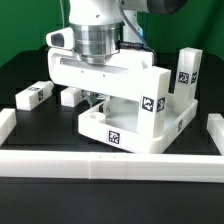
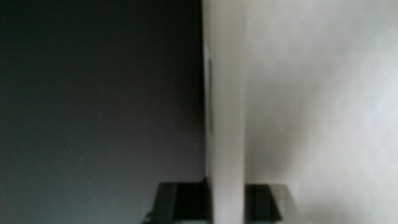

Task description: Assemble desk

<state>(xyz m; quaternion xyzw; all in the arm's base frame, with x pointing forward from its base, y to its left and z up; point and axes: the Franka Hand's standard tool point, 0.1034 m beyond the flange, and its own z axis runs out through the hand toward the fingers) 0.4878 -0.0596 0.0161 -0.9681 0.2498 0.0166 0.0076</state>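
The white desk top (image 1: 135, 132) lies right of centre in the exterior view, with tags on its front. Two square legs stand upright on it, one near the middle (image 1: 153, 95) and one at the far right (image 1: 187, 72). My gripper (image 1: 95, 102) reaches down from the broad white hand onto the desk top's left rear edge. In the wrist view a thin white wall (image 2: 224, 120) of the desk top runs between the two dark fingers (image 2: 178, 203), and the gripper (image 2: 222, 203) is shut on it. The pale surface beside the wall is blurred.
Two loose white legs lie on the black table at the exterior view's left, one with a tag (image 1: 33, 95) and one closer to the hand (image 1: 68, 97). A long white border rail (image 1: 100, 162) runs along the front and up both sides.
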